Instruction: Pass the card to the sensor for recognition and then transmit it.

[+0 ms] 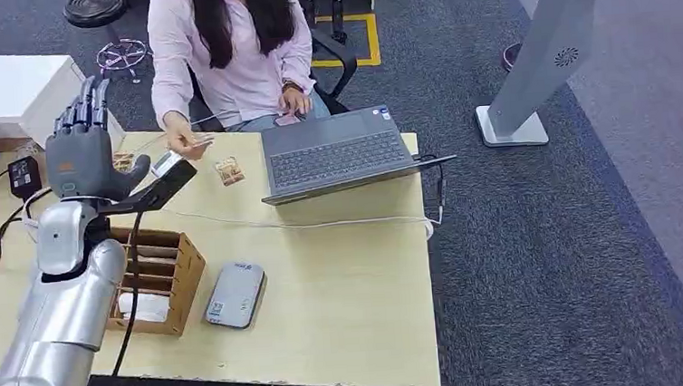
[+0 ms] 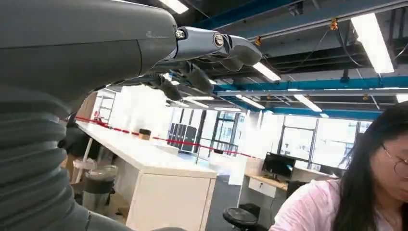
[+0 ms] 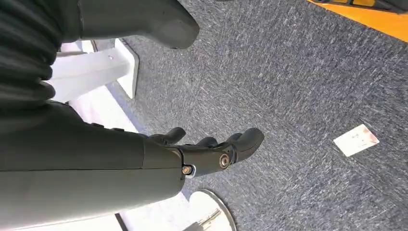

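My left hand (image 1: pixel 85 149) is raised above the table's far left, fingers straight up and spread, holding nothing. In the left wrist view its fingers (image 2: pixel 211 48) stretch toward the ceiling. Just right of my hand, a person's hand holds a small pale card (image 1: pixel 196 141). A brownish card (image 1: pixel 229 171) lies flat on the table beside the laptop. The grey sensor pad (image 1: pixel 234 294) lies nearer me, right of the wooden box. My right hand (image 3: pixel 211 154) hangs over the carpet, fingers loosely apart and holding nothing.
A person in a pink shirt (image 1: pixel 237 46) sits across the wooden table (image 1: pixel 353 283). An open laptop (image 1: pixel 340 152) stands at the far side with a white cable running in front. A wooden box (image 1: pixel 158 278) sits by my left arm. A white card (image 3: pixel 356 140) lies on the carpet.
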